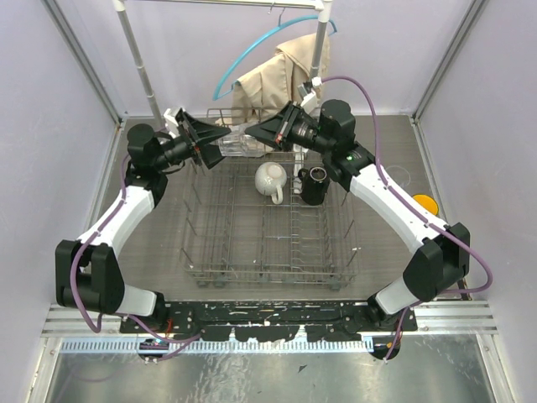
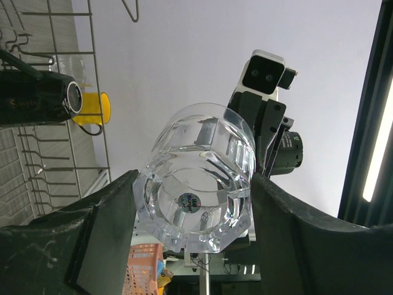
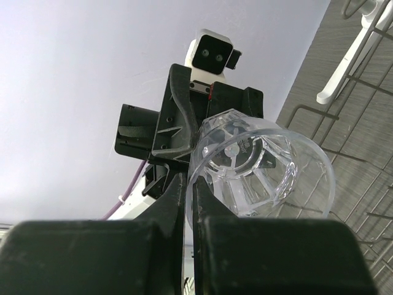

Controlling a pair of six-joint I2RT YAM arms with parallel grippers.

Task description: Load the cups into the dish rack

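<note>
The glass tumbler (image 1: 237, 146) hangs on its side in the air over the far end of the dish rack (image 1: 268, 282), held between the two grippers. The right gripper (image 1: 254, 133) has its fingers together on the tumbler's rim, pinching the wall between them. The left gripper (image 1: 220, 149) stands wide around the thick base, one finger against each side. Inside the rack, near its far end, a white mug (image 1: 270, 180) and a black mug (image 1: 315, 185) sit side by side. A yellow mug (image 1: 425, 203) stands on the table (image 1: 159, 252), well to the right of the rack. A beige jacket (image 1: 277, 71) hangs on a rail behind.
</note>
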